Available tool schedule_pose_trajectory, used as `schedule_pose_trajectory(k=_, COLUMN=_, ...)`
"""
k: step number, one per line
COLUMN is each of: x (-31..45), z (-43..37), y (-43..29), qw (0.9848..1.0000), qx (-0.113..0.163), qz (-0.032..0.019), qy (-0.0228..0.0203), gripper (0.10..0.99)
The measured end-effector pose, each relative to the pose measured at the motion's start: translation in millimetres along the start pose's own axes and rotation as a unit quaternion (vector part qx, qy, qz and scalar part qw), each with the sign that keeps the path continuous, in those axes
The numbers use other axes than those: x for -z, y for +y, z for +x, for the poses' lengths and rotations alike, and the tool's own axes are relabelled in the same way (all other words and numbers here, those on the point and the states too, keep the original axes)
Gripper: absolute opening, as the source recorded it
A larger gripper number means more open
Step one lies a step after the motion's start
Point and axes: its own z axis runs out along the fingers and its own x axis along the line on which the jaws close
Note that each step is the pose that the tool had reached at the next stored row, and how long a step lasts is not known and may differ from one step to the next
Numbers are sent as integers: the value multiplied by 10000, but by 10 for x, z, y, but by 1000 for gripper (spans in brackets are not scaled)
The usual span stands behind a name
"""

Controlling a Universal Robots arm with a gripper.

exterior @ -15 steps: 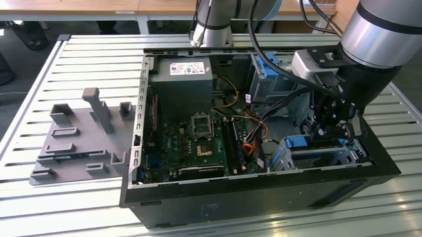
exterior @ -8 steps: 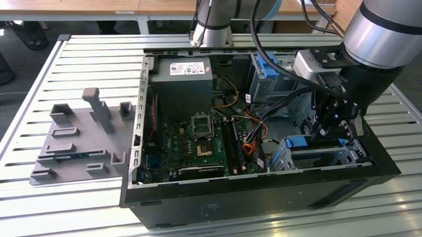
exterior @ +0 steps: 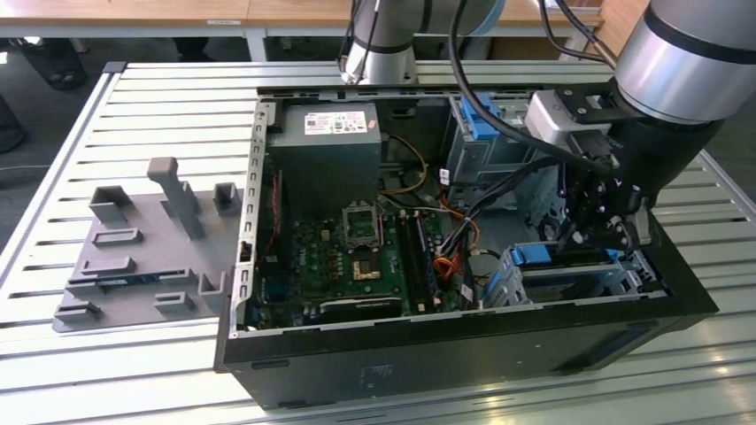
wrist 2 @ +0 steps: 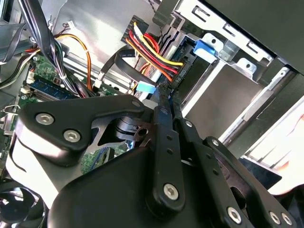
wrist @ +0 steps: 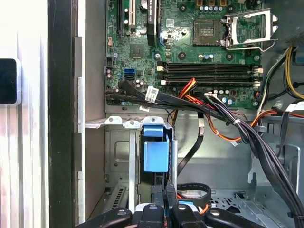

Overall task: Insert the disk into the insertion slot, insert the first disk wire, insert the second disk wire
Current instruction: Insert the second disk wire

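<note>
The disk sits inside the insertion slot (exterior: 590, 282), a low silvery cage at the case's front corner on the exterior view's right. Its blue caddy end (exterior: 536, 254) (wrist: 156, 151) (wrist 2: 207, 47) faces the motherboard. My gripper (exterior: 594, 248) (wrist 2: 164, 93) (wrist: 164, 191) reaches down at that end with its fingers pressed together. In the second wrist view the fingertips (wrist 2: 163, 102) rest against a black plug (wrist 2: 177, 76) carrying red, yellow and black wires (wrist 2: 159, 54). A flat black cable (wrist 2: 124, 54) (wrist: 192, 147) with a light blue plug (wrist 2: 145, 87) lies just beside them.
The green motherboard (exterior: 349, 252) and grey power supply (exterior: 325, 142) fill the open case. A taller grey cage with a blue tab (exterior: 479, 133) stands behind my arm. Black cable bundles (wrist: 247, 133) cross near the slot. A grey fixture (exterior: 148, 257) lies on the slatted table.
</note>
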Motion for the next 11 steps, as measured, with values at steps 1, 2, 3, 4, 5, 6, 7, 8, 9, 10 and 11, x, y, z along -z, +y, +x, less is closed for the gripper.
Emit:
schedule_pose_trajectory(k=1, x=-2, z=0, y=0, qw=10000, qx=0, qz=0, qy=1, gripper=141)
schedule_pose_trajectory(k=2, x=-4, z=1, y=0, qw=10000, qx=0, qz=0, qy=1, gripper=141)
schedule_pose_trajectory(k=3, x=-6, z=2, y=0, qw=10000, qx=0, qz=0, qy=1, gripper=141)
schedule_pose_trajectory(k=4, x=-10, z=3, y=1, qw=10000, qx=0, qz=0, qy=0, gripper=141)
schedule_pose_trajectory(k=5, x=-14, z=4, y=1, qw=10000, qx=0, qz=0, qy=-1, gripper=141)
schedule_pose_trajectory(k=6, x=-17, z=6, y=1, qw=10000, qx=0, qz=0, qy=0, gripper=141)
schedule_pose_trajectory(k=7, x=-21, z=7, y=1, qw=10000, qx=0, qz=0, qy=0, gripper=141)
schedule_pose_trajectory(k=8, x=-25, z=7, y=1, qw=10000, qx=0, qz=0, qy=1, gripper=141)
schedule_pose_trajectory(k=9, x=-27, z=8, y=1, qw=10000, qx=0, qz=0, qy=1, gripper=141)
schedule_pose_trajectory(k=10, x=-30, z=8, y=1, qw=10000, qx=0, qz=0, qy=1, gripper=141)
schedule_pose_trajectory(k=11, x=-33, z=8, y=2, qw=10000, qx=0, qz=0, qy=0, gripper=141)
